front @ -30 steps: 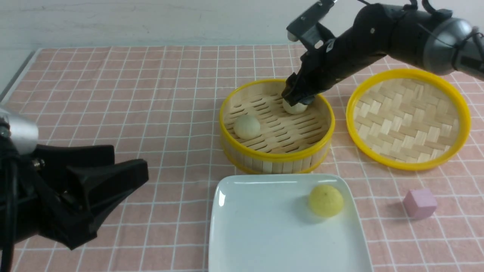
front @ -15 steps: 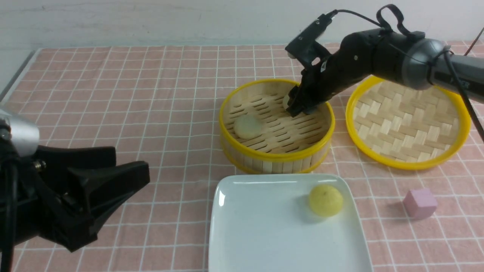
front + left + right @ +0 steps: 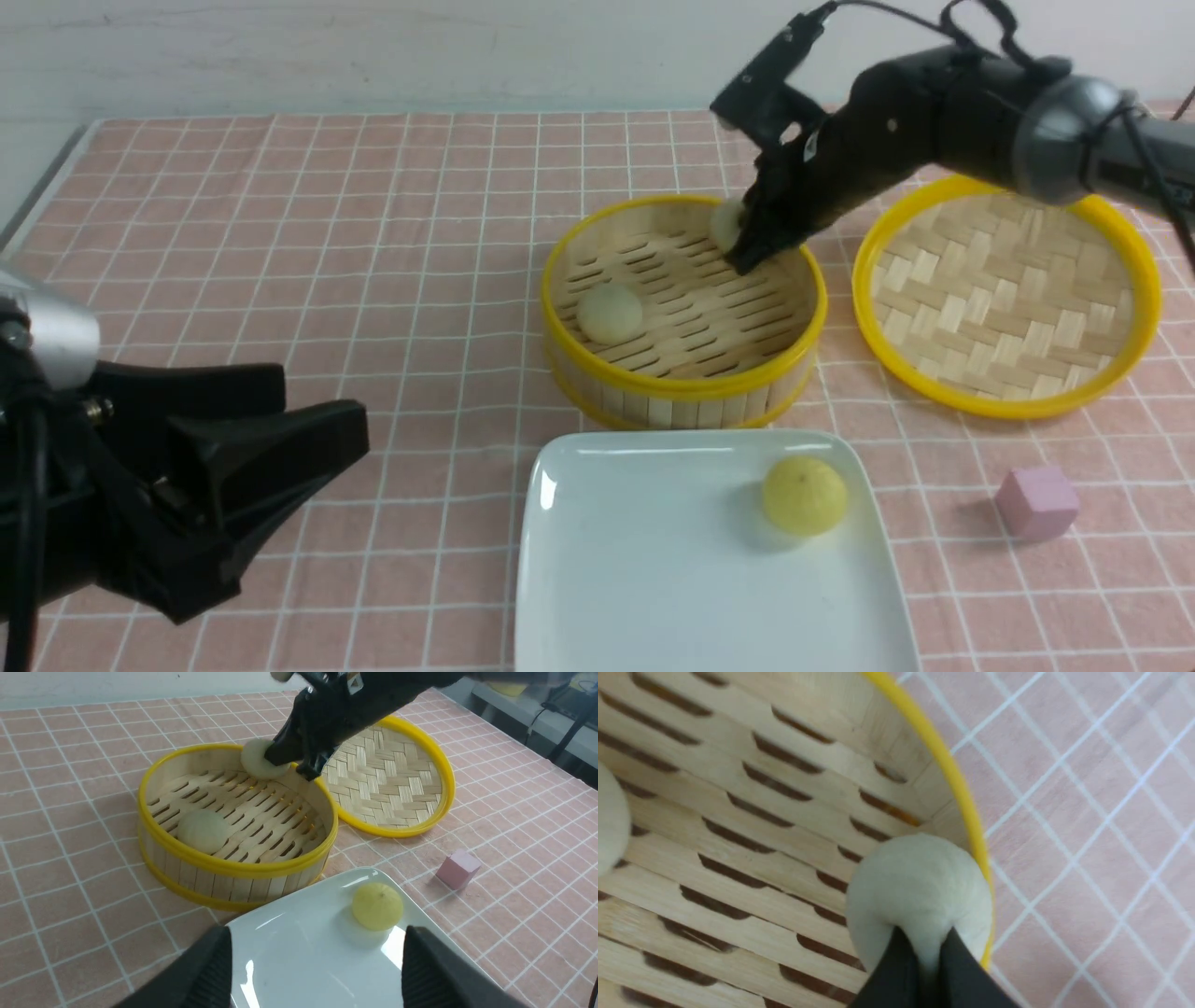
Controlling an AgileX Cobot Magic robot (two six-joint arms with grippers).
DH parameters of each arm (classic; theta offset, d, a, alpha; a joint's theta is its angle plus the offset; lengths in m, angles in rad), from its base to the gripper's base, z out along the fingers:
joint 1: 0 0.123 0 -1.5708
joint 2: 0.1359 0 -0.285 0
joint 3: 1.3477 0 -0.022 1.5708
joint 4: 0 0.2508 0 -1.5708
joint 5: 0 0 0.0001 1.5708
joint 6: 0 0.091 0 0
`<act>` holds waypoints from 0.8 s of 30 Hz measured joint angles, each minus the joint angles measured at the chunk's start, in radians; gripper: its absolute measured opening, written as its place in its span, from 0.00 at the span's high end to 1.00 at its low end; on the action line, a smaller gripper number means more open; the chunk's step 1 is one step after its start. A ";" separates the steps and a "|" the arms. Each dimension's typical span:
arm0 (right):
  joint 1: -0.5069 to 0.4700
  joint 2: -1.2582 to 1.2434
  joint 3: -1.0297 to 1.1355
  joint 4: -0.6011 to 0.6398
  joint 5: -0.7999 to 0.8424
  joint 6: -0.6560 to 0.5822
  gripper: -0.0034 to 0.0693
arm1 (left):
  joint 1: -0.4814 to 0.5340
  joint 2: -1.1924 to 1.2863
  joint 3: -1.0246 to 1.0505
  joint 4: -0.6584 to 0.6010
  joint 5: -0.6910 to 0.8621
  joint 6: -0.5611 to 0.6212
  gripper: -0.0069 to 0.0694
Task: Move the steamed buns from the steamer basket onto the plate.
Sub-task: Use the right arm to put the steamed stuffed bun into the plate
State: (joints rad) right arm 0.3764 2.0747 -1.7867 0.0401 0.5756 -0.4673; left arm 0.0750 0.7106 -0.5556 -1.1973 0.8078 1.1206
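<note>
The steamer basket (image 3: pixel 681 383) stands mid-table, and one cream steamed bun (image 3: pixel 610 312) lies on the left of its slatted floor. My right gripper (image 3: pixel 747 252) is shut on the other cream bun (image 3: pixel 725 224), holding it off the floor at the basket's far rim. In the right wrist view the two fingers pinch deep into that bun (image 3: pixel 920 886) beside the yellow rim (image 3: pixel 943 765). A yellow bun (image 3: pixel 805 495) rests on the white plate (image 3: pixel 653 579) in front of the basket. My left gripper (image 3: pixel 322 411) hangs open and empty at the near left.
A shallow woven tray with a yellow rim (image 3: pixel 1008 294) lies to the right of the basket. A small pink cube (image 3: pixel 1036 502) sits right of the plate. A pink checked cloth (image 3: pixel 327 233) covers the table.
My right gripper has shut on the far cream bun and raised it off the basket floor toward the far rim. The left arm has stayed put.
</note>
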 joint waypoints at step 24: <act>0.010 -0.444 0.044 0.375 0.674 -0.079 0.92 | 0.000 0.000 0.000 0.002 -0.067 0.000 0.27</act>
State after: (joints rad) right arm 0.3864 1.6308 -1.7423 0.4153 1.2493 -0.5463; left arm 0.0750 0.7106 -0.5556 -1.1956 0.7412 1.1206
